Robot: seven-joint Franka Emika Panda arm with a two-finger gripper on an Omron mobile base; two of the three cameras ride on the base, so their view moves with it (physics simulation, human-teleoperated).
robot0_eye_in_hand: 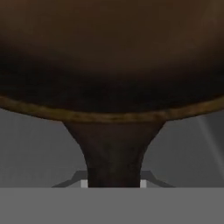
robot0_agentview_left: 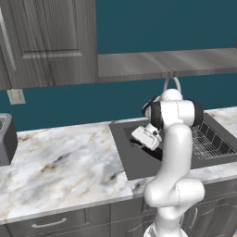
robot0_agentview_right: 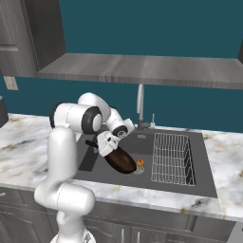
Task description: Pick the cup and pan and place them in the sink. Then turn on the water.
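Observation:
The pan (robot0_agentview_right: 122, 162), a dark skillet with a brownish inside (robot0_eye_in_hand: 112, 52), hangs tilted low inside the sink (robot0_agentview_right: 142, 142). Its short handle (robot0_eye_in_hand: 113, 153) runs back between my fingers. My gripper (robot0_agentview_right: 105, 144) is shut on that handle, just above the left half of the basin (robot0_agentview_left: 134, 162). In the left base view the gripper (robot0_agentview_left: 147, 138) sits at the basin's left side, with my own arm covering most of the pan. The gooseneck faucet (robot0_agentview_right: 140, 107) rises behind the sink, and no stream shows at its spout. The orange cup is in the sink.
A wire dish rack (robot0_agentview_right: 173, 159) takes up the right half of the sink. Next to the pan lies the small orange cup (robot0_agentview_right: 140, 163). A grey appliance (robot0_agentview_left: 5, 139) stands at the far left of the marble counter (robot0_agentview_left: 60, 166). A shelf (robot0_agentview_right: 142, 69) hangs overhead.

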